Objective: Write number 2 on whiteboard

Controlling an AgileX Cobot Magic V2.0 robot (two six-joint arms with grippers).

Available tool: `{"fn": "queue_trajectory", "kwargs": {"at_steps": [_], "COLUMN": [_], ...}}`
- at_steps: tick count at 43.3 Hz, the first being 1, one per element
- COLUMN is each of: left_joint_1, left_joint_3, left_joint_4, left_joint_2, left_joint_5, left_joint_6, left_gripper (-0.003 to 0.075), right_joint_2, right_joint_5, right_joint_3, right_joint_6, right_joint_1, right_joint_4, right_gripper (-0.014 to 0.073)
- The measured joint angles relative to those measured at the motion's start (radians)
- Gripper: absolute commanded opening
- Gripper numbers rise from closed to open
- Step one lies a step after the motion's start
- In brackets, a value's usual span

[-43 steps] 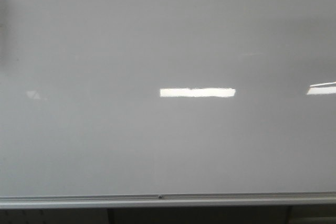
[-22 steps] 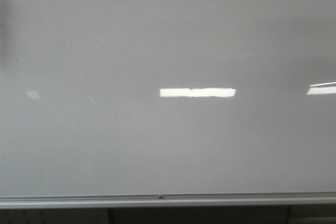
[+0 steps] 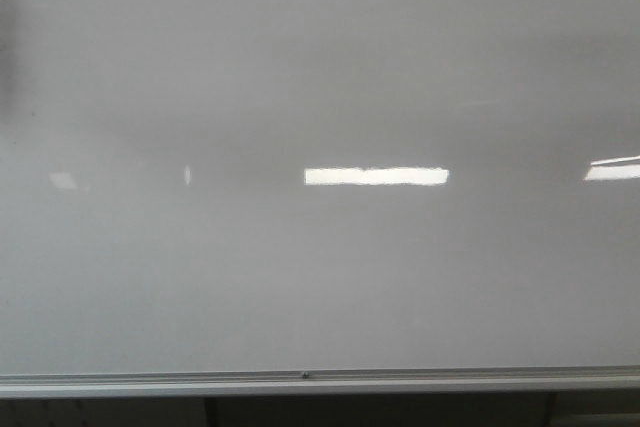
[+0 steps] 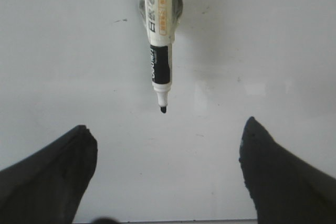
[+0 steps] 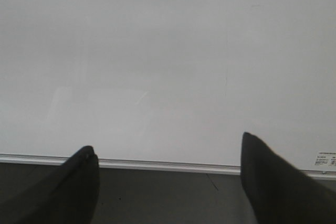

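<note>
My left gripper (image 4: 165, 174) and my right gripper (image 5: 168, 182) each show two matte black fingers (image 4: 47, 182), broad at the base, tapering to blunt rounded tips, without visible markings

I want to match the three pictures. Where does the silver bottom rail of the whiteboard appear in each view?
Front view: the silver rail runs along the full width near the lower edge.
Left wrist view: hardly in view; at most a thin strip at the very lower edge.
Right wrist view: the rail crosses the picture, partly behind the open right gripper.
Shared landmark: the whiteboard surface itself.
</note>
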Motion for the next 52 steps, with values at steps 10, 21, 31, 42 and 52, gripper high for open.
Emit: {"fn": "queue_trajectory", "kwargs": {"at_steps": [10,21,31,42,52], "left_joint_1": [0.0,0.0,0.0,0.0,0.0], "left_joint_3": [-0.01,-0.07,-0.093,-0.093,-0.093], "left_joint_4": [0.0,0.0,0.0,0.0,0.0], "left_joint_2": [0.11,0.217,0.267,0.291,0.291], "left_joint_5": [-0.126,-0.156,-0.168,-0.185,-0.234], "left_joint_6": [0.0,0.0,0.0,0.0,0.0], "left_gripper": [0.0547,0.0547,0.0526,0.0342,0.0237], "right_joint_2": [0.0,0.0,0.0,0.0,0.0], "right_joint_5": [0.0,0.0,0.0,0.0,0.0], "right_joint_3": [0.0,0.0,0.0,0.0,0.0], "right_joint_6": [0.0,0.0,0.0,0.0,0.0], "right_joint_1": [0.0,0.0,0.0,0.0,0.0], "right_joint_4": [0.0,0.0,0.0,0.0,0.0], "right_gripper": [0.0578,0.0578,0.0578,0.0578,0.0578]}}
